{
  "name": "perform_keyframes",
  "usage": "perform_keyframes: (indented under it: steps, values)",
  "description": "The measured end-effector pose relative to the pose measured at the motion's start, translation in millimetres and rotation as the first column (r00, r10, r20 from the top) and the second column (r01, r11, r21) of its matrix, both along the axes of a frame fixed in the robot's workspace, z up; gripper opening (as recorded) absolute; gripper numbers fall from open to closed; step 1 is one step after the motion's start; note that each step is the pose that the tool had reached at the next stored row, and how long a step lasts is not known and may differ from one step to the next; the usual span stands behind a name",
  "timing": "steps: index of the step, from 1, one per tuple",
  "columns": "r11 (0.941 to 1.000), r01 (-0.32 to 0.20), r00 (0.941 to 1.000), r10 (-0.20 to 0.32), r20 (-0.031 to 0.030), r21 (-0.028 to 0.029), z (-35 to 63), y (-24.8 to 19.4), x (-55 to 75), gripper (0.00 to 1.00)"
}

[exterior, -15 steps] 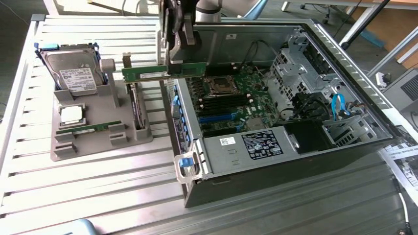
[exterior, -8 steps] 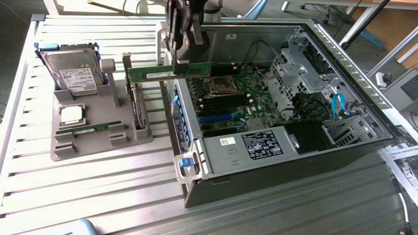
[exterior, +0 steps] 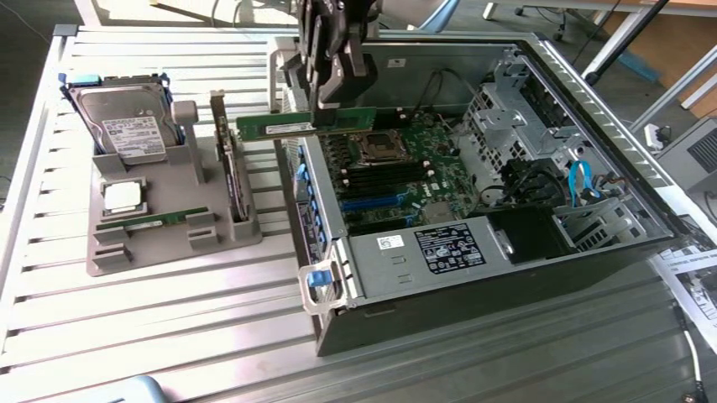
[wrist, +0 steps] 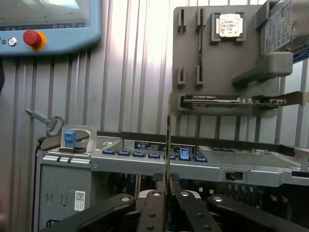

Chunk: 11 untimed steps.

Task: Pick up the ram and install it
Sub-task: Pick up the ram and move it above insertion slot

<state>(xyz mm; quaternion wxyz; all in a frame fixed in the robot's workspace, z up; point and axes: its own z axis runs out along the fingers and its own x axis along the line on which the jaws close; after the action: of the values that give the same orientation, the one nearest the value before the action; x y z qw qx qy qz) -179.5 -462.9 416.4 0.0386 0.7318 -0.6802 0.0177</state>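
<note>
Slatted metal table point(exterior: 168, 336) is carrying everything here. An open computer case point(exterior: 471, 311) is lying on its side on the exterior view's right, with its motherboard point(exterior: 392, 168) facing up. On the exterior view's left, a gray parts holder point(exterior: 134, 252) is sitting with a hard drive point(exterior: 129, 117) propped at its far end, and an expansion card point(exterior: 230, 168) is standing upright along the edge nearest the case.

The gripper point(exterior: 336, 109) is coming down from the far side and clamping the ram point(exterior: 280, 126) by its flat faces. In the wrist view the stick point(wrist: 168, 140) is showing edge-on, pinched snugly in the gripper point(wrist: 167, 186). The ram is hanging level in the air, over the case's left wall and the far-left part of the motherboard, well clear of the holder.

A square silver CPU point(exterior: 121, 196) is resting in the holder, near the hard drive.

Handling-wise, I'm guessing the stick is super light and stiff but brittle. It's probably best held by its faces, or by the long edge away from the contacts. Twisting or a crooked push could be cracking it.
</note>
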Motion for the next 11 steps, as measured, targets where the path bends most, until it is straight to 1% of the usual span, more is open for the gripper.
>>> perform_keyframes:
  steps: [11]
  values:
    - [1.0000, 0.000, 1.0000, 0.000, 0.0000, -0.0070, 0.0, 0.0, 16.4, 0.14]
